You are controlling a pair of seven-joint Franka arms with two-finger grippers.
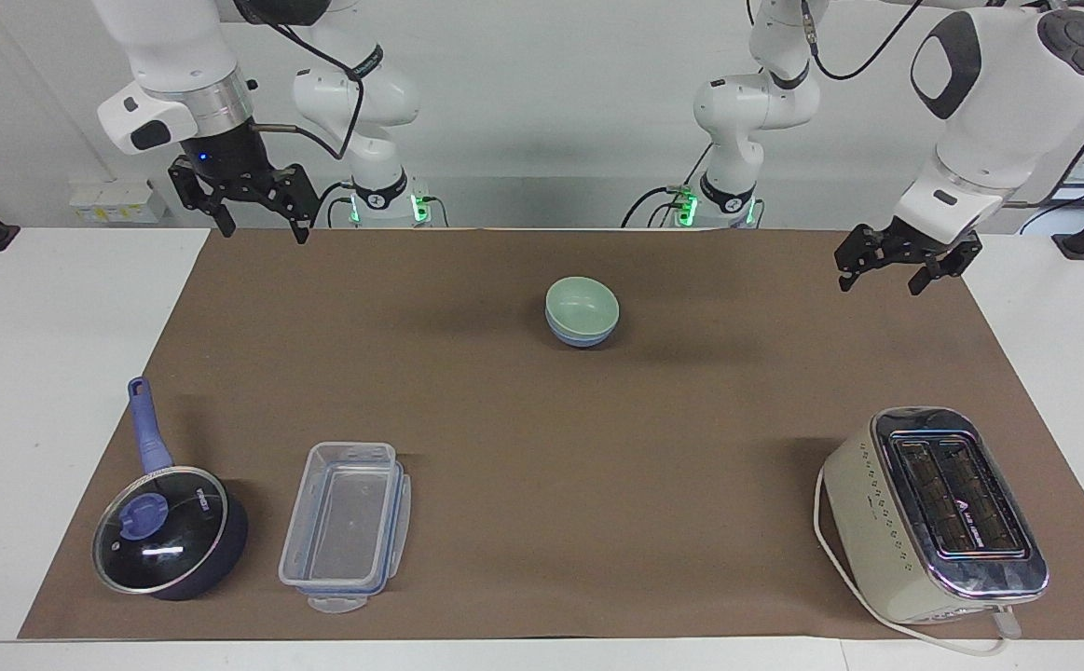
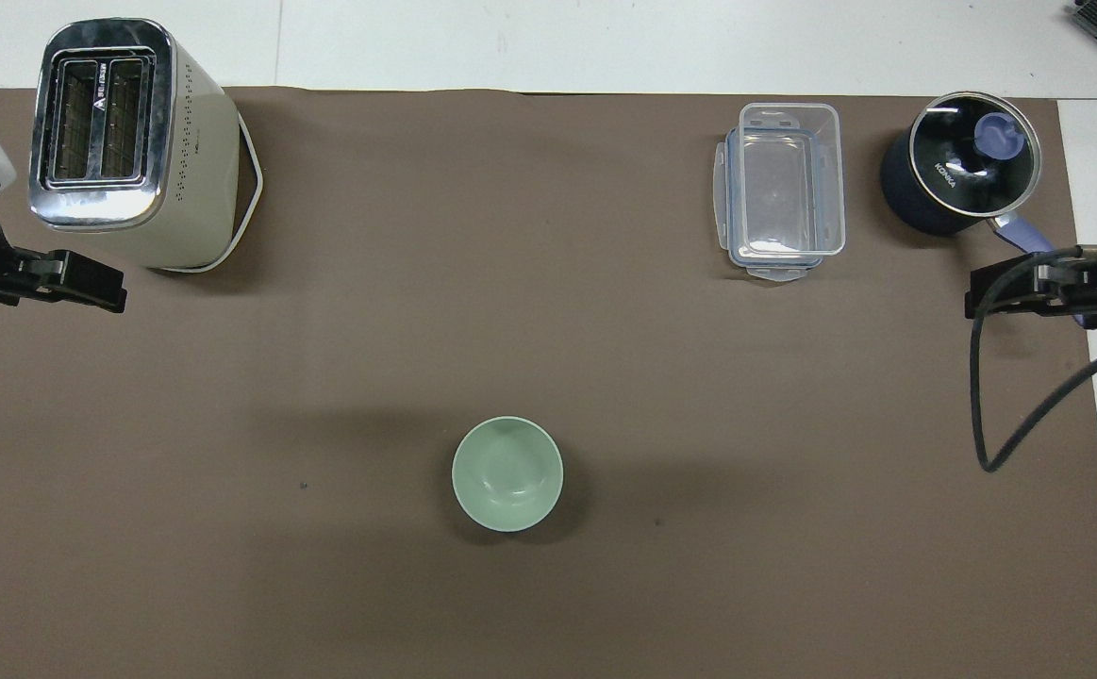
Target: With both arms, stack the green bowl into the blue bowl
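The left hand (image 1: 888,268) hangs raised over the mat's (image 1: 542,447) edge at its own end of the worktop (image 1: 38,373), fingers apart and holding nothing. The right hand (image 1: 251,212) hangs likewise over its end, fingers apart. The green bowl (image 1: 582,306) sits nested in the blue bowl (image 1: 583,337) mid-mat. Only the facing view shows that blue rim; from overhead the green bowl (image 2: 507,473) hides it entirely. Farthest from the robots stand the toaster (image 1: 935,513) at the left arm's end, and the clear container (image 1: 346,524) beside the lidded saucepan (image 1: 169,531) toward the right arm's end.
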